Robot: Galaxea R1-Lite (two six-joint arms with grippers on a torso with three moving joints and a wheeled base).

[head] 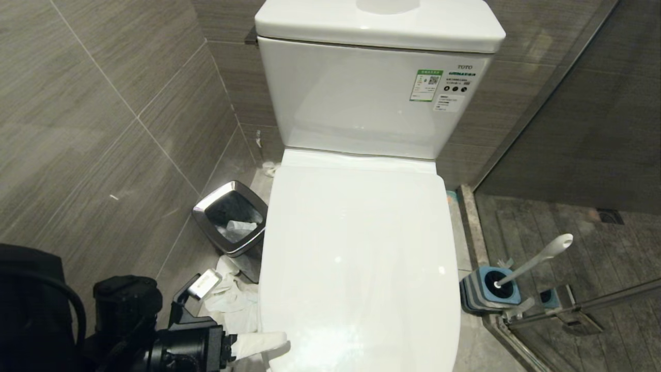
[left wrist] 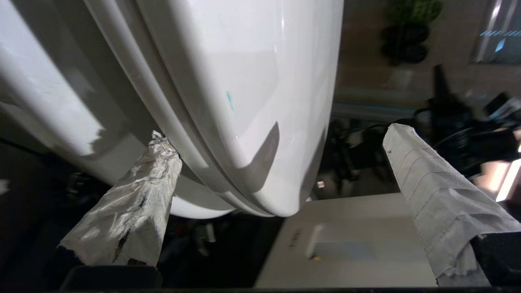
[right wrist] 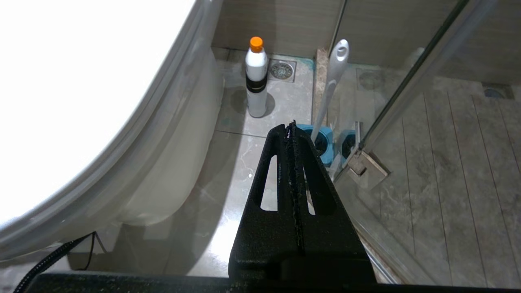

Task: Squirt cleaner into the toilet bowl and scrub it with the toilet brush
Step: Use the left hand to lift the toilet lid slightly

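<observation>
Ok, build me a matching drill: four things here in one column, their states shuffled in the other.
1. toilet lid
2. toilet brush
3. left tool
4. right tool

A. shut, empty
B. standing in its blue holder
C. closed over the bowl
D. open at the lid's front edge

Pairs: 1-C, 2-B, 3-D, 4-A

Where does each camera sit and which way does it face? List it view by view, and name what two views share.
Head: high up, looking down at the closed toilet lid; left gripper shows at the lid's near-left edge.
Left wrist: behind the open taped fingers, straddling the lid's front rim.
Right wrist: beside the toilet, facing the floor; shut right gripper shows.
Shared: head and right wrist both see the toilet brush.
</observation>
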